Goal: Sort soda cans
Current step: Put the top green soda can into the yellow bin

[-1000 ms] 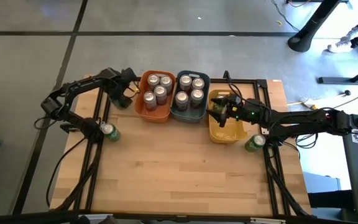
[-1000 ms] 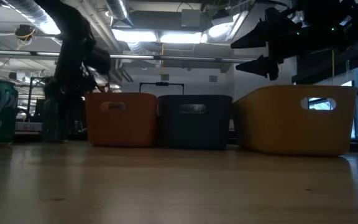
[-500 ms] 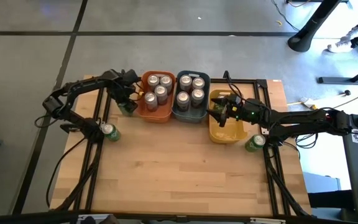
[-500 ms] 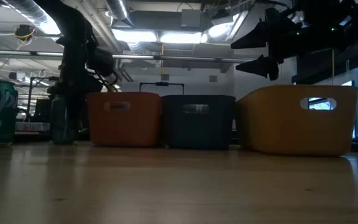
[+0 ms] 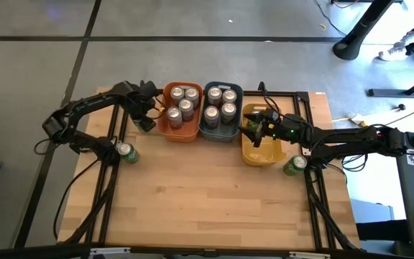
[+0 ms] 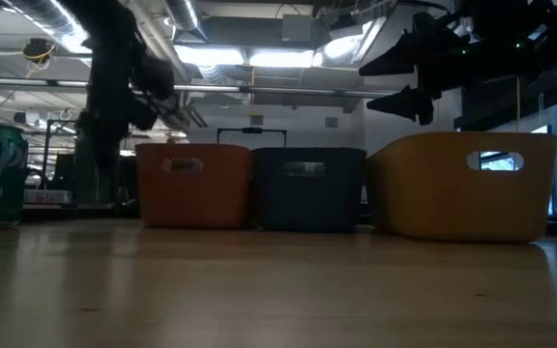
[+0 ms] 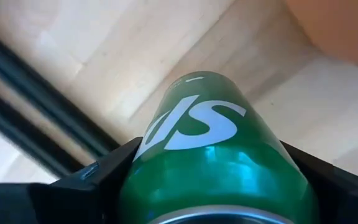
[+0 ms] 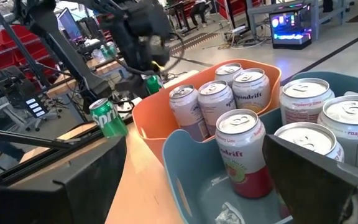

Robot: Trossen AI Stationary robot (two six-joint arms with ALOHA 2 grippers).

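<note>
My left gripper (image 5: 144,119) sits at the far left of the table (image 5: 207,208), just beside the orange bin (image 5: 179,132), and its fingers (image 7: 92,180) clasp a green can (image 7: 216,155); the left wrist view shows the can filling the space between both fingers, with white lettering on its body. In the right wrist view the same can (image 8: 153,81) hangs under that gripper, clear of the tabletop. My right gripper (image 5: 252,129) hovers over the yellow bin (image 5: 263,153) with its fingers (image 8: 86,180) spread apart and holding nothing. The orange bin holds four silver-topped cans (image 5: 182,103), and the grey-blue bin (image 5: 220,129) next to it also holds four cans (image 5: 220,103). A second green can (image 5: 126,152) stands upright on the table near the left edge, well apart from the bins. A third green can (image 5: 294,165) stands on the table at the right, just beside the yellow bin.
</note>
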